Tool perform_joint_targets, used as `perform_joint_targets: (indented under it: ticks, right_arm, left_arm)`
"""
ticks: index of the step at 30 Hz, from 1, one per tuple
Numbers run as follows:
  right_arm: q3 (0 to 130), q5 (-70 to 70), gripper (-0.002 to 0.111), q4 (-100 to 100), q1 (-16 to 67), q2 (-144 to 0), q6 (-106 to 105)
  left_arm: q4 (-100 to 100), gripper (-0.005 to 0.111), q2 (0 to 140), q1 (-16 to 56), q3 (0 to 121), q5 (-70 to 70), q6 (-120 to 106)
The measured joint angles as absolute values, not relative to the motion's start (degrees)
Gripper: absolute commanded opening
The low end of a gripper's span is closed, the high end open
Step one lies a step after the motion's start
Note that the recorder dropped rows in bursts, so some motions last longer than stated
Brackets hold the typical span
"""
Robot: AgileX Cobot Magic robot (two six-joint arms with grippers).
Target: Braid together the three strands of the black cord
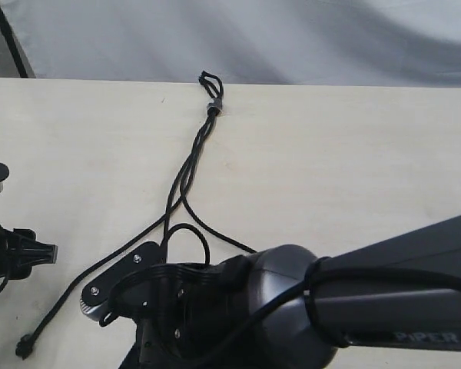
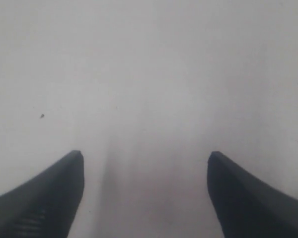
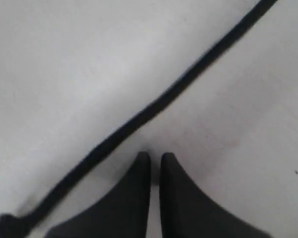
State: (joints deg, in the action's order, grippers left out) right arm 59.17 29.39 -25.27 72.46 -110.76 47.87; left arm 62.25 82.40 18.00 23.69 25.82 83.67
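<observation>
My right arm [image 1: 384,300] reaches in low from the right across the table [image 1: 353,154], wrist housing and glossy cabling filling the near foreground; the right gripper [image 3: 155,155] points down at the surface, its dark tapered fingers [image 3: 139,198] drawn almost together with only a thin slit between them and nothing in it. One strand [image 3: 139,118] runs diagonally just past those tips, not touching them, and ends in a small knot [image 3: 5,225]. My left gripper [image 2: 145,154] hangs over bare table at the left edge, its matte black fingers [image 2: 54,193] spread wide and holding nothing. The cord [image 1: 186,173] lies flat on the pale, smooth wood: loop [image 1: 210,80] at the far edge, grey band [image 1: 213,106] just below it, then thin woven strands [image 1: 100,269] twisted loosely together before fanning out toward me.
</observation>
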Motion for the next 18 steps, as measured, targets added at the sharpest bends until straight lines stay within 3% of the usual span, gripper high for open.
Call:
perform_joint_targets:
  ticks: [5,10,12,13,14,16,18]
  right_arm:
    - [59.4,42.0,0.0,-26.4,72.5,-110.3,45.6]
    - [59.2,32.3,0.001,-26.1,72.4,-105.4,45.5]
    - [59.2,29.0,0.019,-25.8,72.4,-105.6,45.5]
    - [59.2,28.0,0.037,-25.8,72.4,-105.8,45.6]
    - [59.5,27.0,0.044,-25.8,72.4,-106.5,46.1]
    - [60.3,26.6,0.054,-25.0,72.4,-107.6,46.3]
    - [61.6,26.6,0.052,-24.2,72.4,-108.9,46.5]
  left_arm:
    - [61.4,0.066,82.4,18.0,23.7,24.4,82.1]
    - [61.2,0.066,82.4,18.0,23.7,25.0,81.7]
    - [61.1,0.066,82.4,18.0,23.7,27.4,82.8]
    - [61.1,0.066,82.4,18.0,23.6,28.1,83.1]
    - [61.1,0.066,82.4,18.0,23.6,28.5,83.2]
    - [61.1,0.066,82.4,18.0,23.6,28.6,83.3]
    - [61.1,0.066,82.4,18.0,23.6,28.6,83.4]
